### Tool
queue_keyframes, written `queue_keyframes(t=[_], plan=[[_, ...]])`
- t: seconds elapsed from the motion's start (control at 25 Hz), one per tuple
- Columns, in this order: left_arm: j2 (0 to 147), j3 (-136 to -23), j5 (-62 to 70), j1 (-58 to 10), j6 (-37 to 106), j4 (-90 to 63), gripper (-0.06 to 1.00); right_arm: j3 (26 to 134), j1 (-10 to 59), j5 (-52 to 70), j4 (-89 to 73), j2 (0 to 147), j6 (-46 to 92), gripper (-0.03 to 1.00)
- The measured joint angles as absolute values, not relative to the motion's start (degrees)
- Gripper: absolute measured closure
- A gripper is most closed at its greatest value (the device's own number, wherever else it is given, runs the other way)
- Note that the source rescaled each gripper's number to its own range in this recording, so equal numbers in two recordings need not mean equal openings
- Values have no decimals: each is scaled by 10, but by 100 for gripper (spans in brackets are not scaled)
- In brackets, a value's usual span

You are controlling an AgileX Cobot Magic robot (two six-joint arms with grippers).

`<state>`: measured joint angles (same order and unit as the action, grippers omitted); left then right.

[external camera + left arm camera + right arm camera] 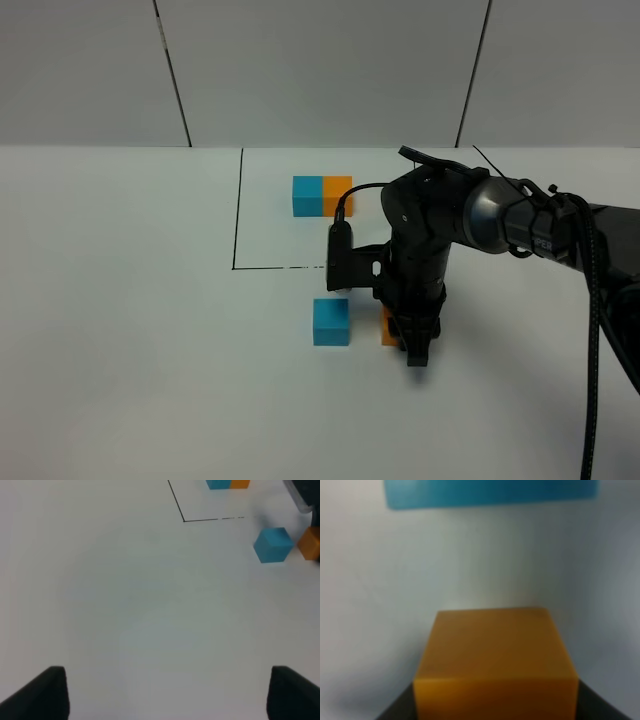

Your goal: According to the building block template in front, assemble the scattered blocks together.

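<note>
We judge the task about half done. The template point(322, 196), a blue and an orange cube joined as 1 bar, sits inside the black-lined square point(236, 215) at the far side of the white table point(150, 350). The 2 loose cubes lie just outside that square, on its near side.

The blue cube point(331, 321) stands free on the table, with nothing touching it. The orange cube point(386, 326) is to its right in the high view, near it but apart: a strip of bare table shows between them, and the right wrist view shows the same gap.

The right gripper point(413, 352) is down over the orange cube and hides most of it from above. In the right wrist view the cube fills the space between the dark fingers point(397, 712), which lie flush against its 2 sides, so we read it as gripped. We cannot tell whether it rests on the table or is raised a little.

The left gripper point(172, 695) is spread wide with nothing between its tips, hanging over bare table well away from the cubes.

What is left: bring the orange cube flush against the right face of the blue one, blue left and orange right as in the template, then let go.
</note>
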<state>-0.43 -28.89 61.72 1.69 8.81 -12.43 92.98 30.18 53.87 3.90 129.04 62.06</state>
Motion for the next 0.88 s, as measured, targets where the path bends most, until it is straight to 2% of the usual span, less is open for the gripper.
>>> queue_keyframes(t=[0.88], plan=[[-4,-289,617,17,88,-124,26,976,316,571,15,1315,618,96]])
